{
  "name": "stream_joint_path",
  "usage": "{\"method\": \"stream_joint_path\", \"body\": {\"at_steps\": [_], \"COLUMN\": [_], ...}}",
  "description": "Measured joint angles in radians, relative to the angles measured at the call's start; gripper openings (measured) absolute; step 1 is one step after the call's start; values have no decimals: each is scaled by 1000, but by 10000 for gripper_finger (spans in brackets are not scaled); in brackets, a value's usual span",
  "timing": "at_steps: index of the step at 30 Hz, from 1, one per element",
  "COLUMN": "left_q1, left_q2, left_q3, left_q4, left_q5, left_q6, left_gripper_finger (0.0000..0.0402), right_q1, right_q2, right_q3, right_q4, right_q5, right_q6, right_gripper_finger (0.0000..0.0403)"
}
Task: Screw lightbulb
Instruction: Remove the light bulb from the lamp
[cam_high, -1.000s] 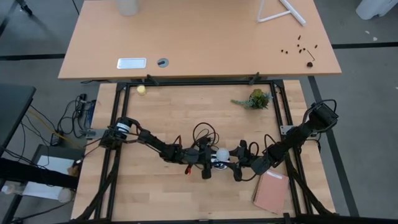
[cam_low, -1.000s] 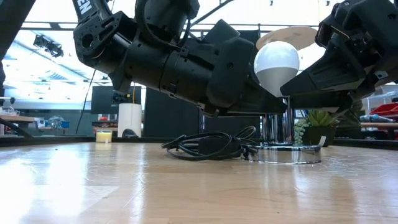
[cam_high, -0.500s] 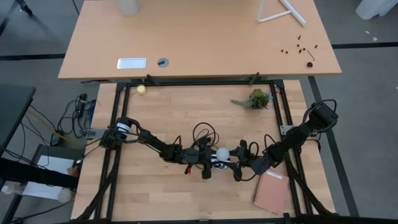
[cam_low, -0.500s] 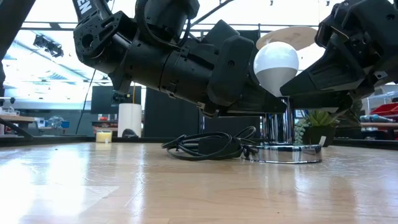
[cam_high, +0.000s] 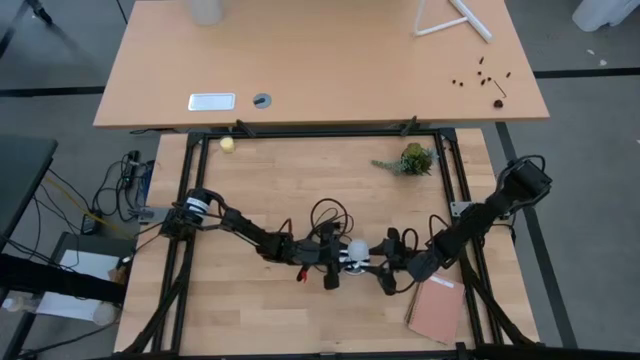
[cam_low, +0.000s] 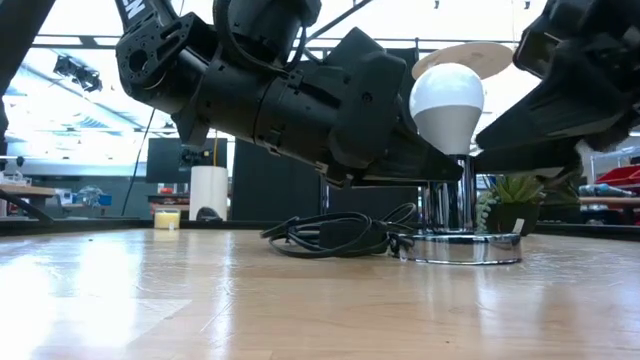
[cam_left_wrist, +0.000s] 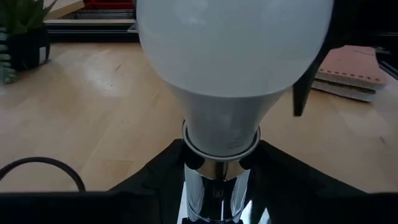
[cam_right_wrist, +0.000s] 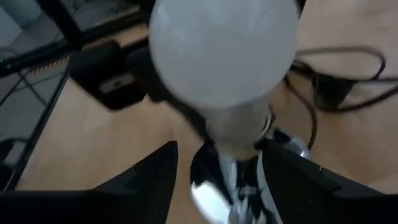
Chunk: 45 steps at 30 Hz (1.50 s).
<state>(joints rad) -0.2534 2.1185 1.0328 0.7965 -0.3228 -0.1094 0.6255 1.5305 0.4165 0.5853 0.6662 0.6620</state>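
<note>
The lightbulb (cam_low: 447, 106) stands upright atop a chrome socket post (cam_low: 449, 208), which rises from a round silver base (cam_low: 461, 247) near the middle of the wooden desk (cam_high: 290, 195). Both dark arms meet at it. The left gripper (cam_high: 331, 262) reaches in from one side, its fingers (cam_left_wrist: 152, 176) spread to either flank of the chrome post just beneath the bulb's neck. Whether they press on the post cannot be told. The right gripper (cam_high: 385, 268) comes in from the opposite side, its fingers (cam_right_wrist: 155, 171) likewise parted around the post below the bulb, contact unclear. A coil of black cord (cam_low: 335, 233) lies on the desk just beside the base. A small potted plant (cam_high: 413, 159) sits toward the desk's far edge, and a pink pad (cam_high: 436, 309) lies near the right arm.
</note>
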Motion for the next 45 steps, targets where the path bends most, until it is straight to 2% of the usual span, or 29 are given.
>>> {"method": "stream_joint_path", "body": {"at_steps": [5, 13, 18, 23, 35, 45], "left_q1": [4, 4, 4, 4, 4, 4], "left_q2": [0, 0, 0, 1, 2, 2], "left_q3": [0, -1, -2, -2, -3, -3], "left_q4": [-2, -3, -1, -4, -3, -4], "left_q5": [-24, -35, -37, -38, -72, -74], "left_q6": [-1, 20, 21, 21, 1, 2], "left_gripper_finger": [182, 182, 182, 182, 182, 182], "right_q1": [2, -22, -60, -112, -145, -189], "right_q2": [-72, -58, -64, -61, -60, -60], "right_q3": [84, 420, 547, 646, 782, 782], "right_q4": [-293, -995, -1188, -1326, -1498, -1466], "right_q5": [-71, -159, -241, -330, -339, -433], "right_q6": [87, 270, 366, 487, 540, 344], "right_gripper_finger": [238, 238, 238, 238, 238, 241]}}
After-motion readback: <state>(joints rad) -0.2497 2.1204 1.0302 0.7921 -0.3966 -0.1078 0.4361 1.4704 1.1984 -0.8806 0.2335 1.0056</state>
